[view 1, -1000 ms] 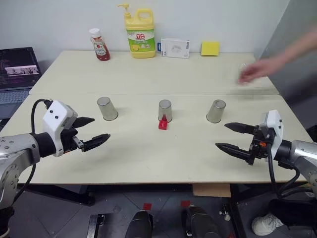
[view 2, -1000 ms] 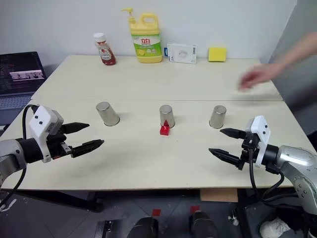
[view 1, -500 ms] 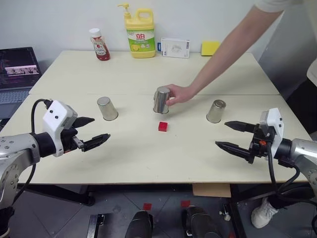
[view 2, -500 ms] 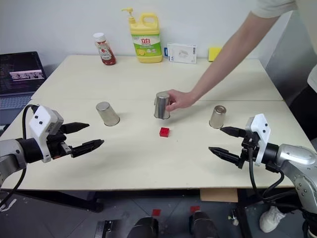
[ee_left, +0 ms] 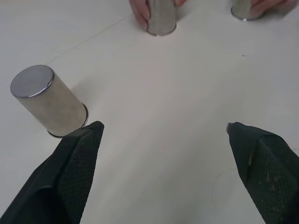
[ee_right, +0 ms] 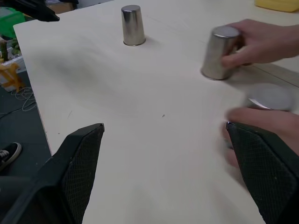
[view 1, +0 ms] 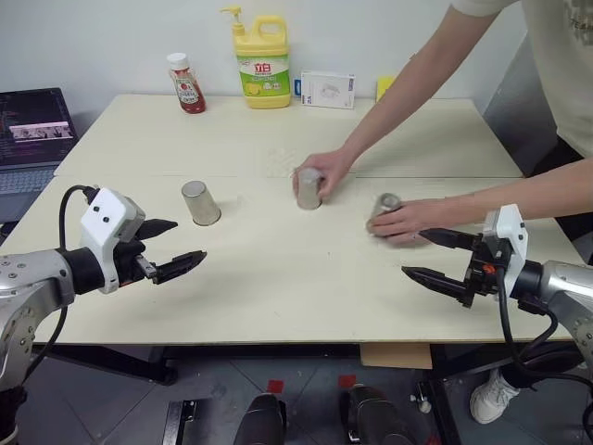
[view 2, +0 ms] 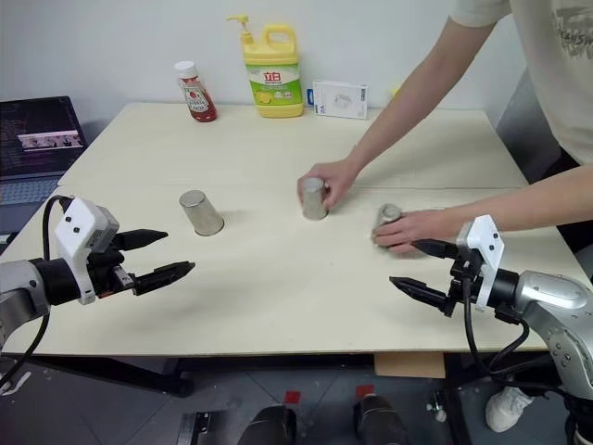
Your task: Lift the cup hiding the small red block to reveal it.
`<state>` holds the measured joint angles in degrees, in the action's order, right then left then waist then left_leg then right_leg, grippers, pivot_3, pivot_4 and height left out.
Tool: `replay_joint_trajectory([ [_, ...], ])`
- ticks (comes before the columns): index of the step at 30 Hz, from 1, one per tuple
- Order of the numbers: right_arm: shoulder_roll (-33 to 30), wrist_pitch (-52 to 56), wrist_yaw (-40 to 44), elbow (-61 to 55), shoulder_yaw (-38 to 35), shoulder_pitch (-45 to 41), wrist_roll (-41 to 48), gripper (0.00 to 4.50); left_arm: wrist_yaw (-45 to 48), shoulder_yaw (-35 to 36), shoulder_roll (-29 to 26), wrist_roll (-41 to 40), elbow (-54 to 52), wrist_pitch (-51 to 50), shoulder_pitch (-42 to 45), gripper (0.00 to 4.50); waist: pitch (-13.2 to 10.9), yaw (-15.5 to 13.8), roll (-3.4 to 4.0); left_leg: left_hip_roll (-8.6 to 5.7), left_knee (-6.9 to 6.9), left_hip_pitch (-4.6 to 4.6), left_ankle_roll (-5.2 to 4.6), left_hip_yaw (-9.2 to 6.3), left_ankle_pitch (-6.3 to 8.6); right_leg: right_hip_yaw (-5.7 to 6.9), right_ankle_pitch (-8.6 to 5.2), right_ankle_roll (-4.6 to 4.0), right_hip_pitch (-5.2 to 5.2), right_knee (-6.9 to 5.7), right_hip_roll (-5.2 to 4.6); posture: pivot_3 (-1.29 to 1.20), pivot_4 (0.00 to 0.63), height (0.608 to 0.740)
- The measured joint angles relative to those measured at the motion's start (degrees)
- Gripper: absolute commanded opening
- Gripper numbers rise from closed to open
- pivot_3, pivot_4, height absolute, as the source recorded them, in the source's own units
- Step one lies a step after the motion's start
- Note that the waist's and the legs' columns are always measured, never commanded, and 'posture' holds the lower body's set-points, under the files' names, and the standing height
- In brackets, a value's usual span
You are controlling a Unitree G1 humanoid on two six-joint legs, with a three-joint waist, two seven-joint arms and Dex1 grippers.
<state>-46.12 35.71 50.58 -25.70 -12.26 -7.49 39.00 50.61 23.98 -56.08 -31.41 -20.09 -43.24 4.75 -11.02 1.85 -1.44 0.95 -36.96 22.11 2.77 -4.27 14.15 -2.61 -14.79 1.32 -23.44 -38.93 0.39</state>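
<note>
Three silvery steel cups stand upside down in a row on the table. The left cup [view 1: 200, 202] stands alone. A person's hand [view 1: 326, 169] grips the middle cup [view 1: 308, 188]. The person's other hand [view 1: 408, 220] covers the right cup [view 1: 384, 204]. The small red block is hidden, and I cannot tell under which cup. My left gripper [view 1: 190, 239] hovers open near the left front of the table, short of the left cup [ee_left: 46, 107]. My right gripper [view 1: 413, 252] hovers open at the right front, just in front of the hand on the right cup [ee_right: 271, 98].
At the table's back edge stand a white-capped sauce bottle [view 1: 187, 83], a yellow dish-soap bottle [view 1: 262, 60], a white box [view 1: 327, 89] and a yellow sponge [view 1: 382, 86]. A laptop [view 1: 32, 125] sits off the table's left side. The person's arms reach in from the right.
The person set the lifted middle cup back on the table and the red block went out of sight. A second hand came in onto the right cup. Both grippers stayed still.
</note>
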Motion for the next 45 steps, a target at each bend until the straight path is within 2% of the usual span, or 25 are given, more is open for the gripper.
replay_joint_trajectory([
  [15,2.6,0.9,-4.8,-0.8,2.2,-3.0,-0.2,4.43,0.1,-2.3,0.0,-0.2,0.1,0.0,2.3,4.5,0.0,0.0,0.0,-0.01,0.0,0.02,0.0,-0.01,0.0,0.0,0.0,0.0,-0.01,0.01,0.0,0.0,0.15,0.74],
  [21,5.0,0.0,-10.8,2.7,2.9,-4.5,-5.9,4.43,0.3,-4.7,0.2,-1.5,-1.1,-0.4,3.5,4.5,0.0,0.0,0.0,-0.03,0.0,0.04,0.0,0.0,0.0,-0.02,0.0,0.01,-0.02,0.02,-0.01,0.0,0.15,0.74],
  [24,6.8,0.8,-15.6,5.0,6.1,-8.3,-10.5,4.43,0.9,-6.7,0.2,-2.9,-2.5,-1.4,5.2,4.5,0.0,0.1,0.0,-0.01,0.0,0.02,0.0,0.0,0.0,-0.02,0.0,0.01,-0.04,-0.01,0.0,0.0,0.15,0.74],
  [28,9.8,3.6,-20.0,11.8,10.0,-14.4,-15.1,4.43,2.0,-10.0,0.2,-5.0,-4.6,-2.9,7.4,4.5,0.0,0.2,0.0,-0.03,0.0,0.05,0.0,0.0,0.0,-0.03,0.0,0.01,-0.06,-0.02,0.01,0.0,0.15,0.74],
  [36,18.1,5.8,-25.4,25.0,11.1,-23.3,-17.6,4.43,2.4,-13.3,0.3,-5.5,-5.0,-3.5,9.7,4.5,0.0,0.2,0.01,-0.04,0.02,0.17,0.0,0.0,0.0,-0.02,0.0,0.0,-0.14,-0.01,0.01,0.0,0.15,0.74],
  [45,25.2,-1.9,-29.3,43.6,11.5,-32.3,-23.6,4.43,2.4,-13.7,0.3,-4.8,-4.4,-2.5,9.5,4.5,0.0,0.5,0.03,-0.04,0.02,0.21,0.0,0.0,0.0,-0.02,0.01,-0.01,-0.19,-0.03,0.02,0.0,0.15,0.74],
])
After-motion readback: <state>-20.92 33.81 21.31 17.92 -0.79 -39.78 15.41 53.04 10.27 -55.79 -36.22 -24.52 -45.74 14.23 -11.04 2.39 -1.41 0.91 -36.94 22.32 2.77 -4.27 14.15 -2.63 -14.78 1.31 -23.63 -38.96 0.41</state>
